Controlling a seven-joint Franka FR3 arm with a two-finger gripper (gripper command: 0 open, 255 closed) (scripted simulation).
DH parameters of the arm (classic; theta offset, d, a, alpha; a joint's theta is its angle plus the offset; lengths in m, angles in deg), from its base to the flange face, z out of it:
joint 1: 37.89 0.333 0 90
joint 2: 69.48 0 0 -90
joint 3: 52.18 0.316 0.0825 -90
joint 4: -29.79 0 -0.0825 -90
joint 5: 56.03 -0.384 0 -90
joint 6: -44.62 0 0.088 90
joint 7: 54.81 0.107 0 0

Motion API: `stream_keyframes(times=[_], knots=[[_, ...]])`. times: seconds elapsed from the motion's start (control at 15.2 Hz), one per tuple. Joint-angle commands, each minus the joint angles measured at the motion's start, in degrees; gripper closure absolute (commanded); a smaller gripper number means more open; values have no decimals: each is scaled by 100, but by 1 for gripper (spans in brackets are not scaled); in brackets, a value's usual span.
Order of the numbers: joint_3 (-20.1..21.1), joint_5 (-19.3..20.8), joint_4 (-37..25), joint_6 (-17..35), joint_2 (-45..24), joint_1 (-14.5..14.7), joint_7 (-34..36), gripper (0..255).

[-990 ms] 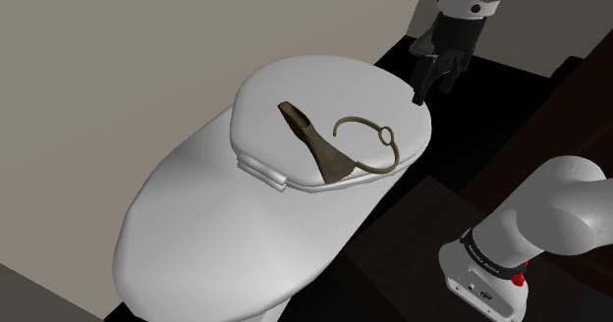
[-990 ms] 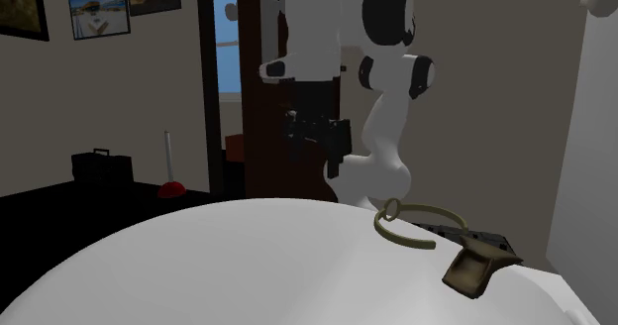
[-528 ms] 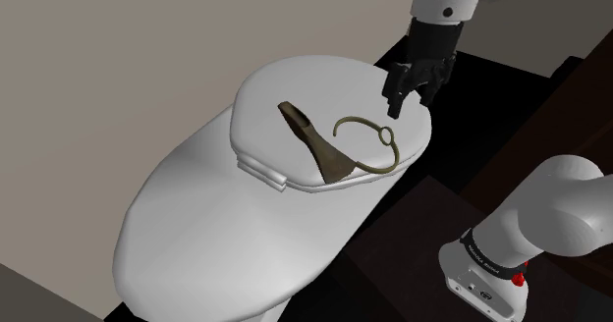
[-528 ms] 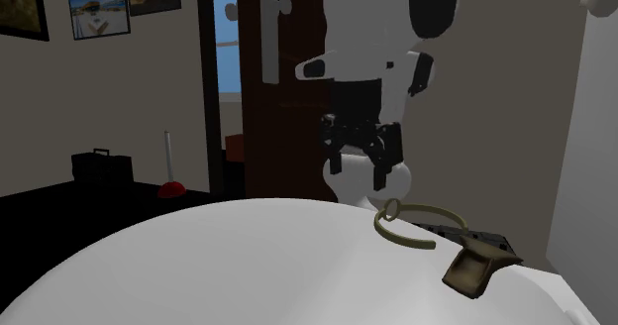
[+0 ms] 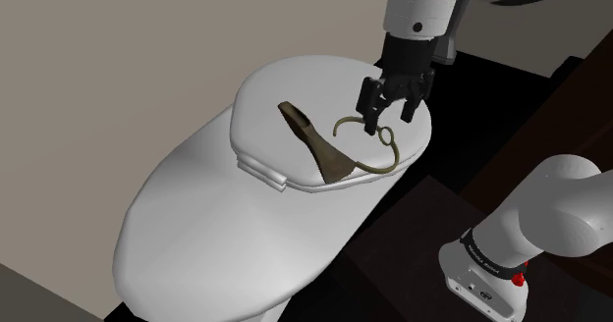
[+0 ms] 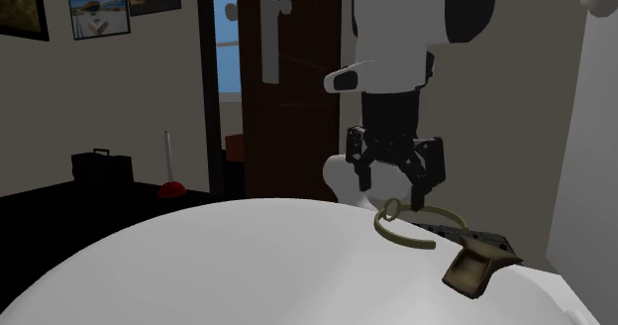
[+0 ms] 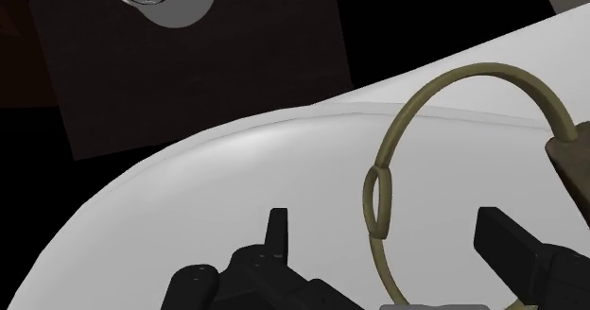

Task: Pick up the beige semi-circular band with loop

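One band [image 5: 376,145], a tan half-ring with one small loop [image 5: 387,134] near its middle, lies flat on the white lid [image 5: 295,84] of a toilet, toward the lid's 4 o'clock rim in the shoulder view. One brown wedge [image 5: 314,141] lies at the band's 9 o'clock, its broad end touching or just beside the band's far end. The one gripper [image 5: 383,109] hangs just above the loop, at its 12 o'clock. In the wrist view its two fingers [image 7: 511,247] stand wide apart with the loop [image 7: 378,197] between them, untouched; they grasp nothing. In the second exterior view one red plunger [image 6: 170,174] and one black case [image 6: 99,164] stand on the floor at 9 o'clock of the gripper [image 6: 398,179], and three framed pictures [image 6: 99,4] hang at 10 o'clock. Half a second ago the gripper was at the lid's rim, at 1 o'clock of the band; now it is over the loop and lower. Band and wedge have not shifted.
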Motion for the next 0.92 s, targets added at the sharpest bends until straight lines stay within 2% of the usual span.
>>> stream_keyframes(times=[0.0, 0.26, 0.33, 0.86], knots=[[22, -17, 134, 137, 0, 5, -6, 0], [53, -41, 335, 331, 7, 16, -21, 0], [51, -43, 345, 328, 20, 18, -23, 255], [29, -33, 364, 328, 35, 12, -50, 255]])
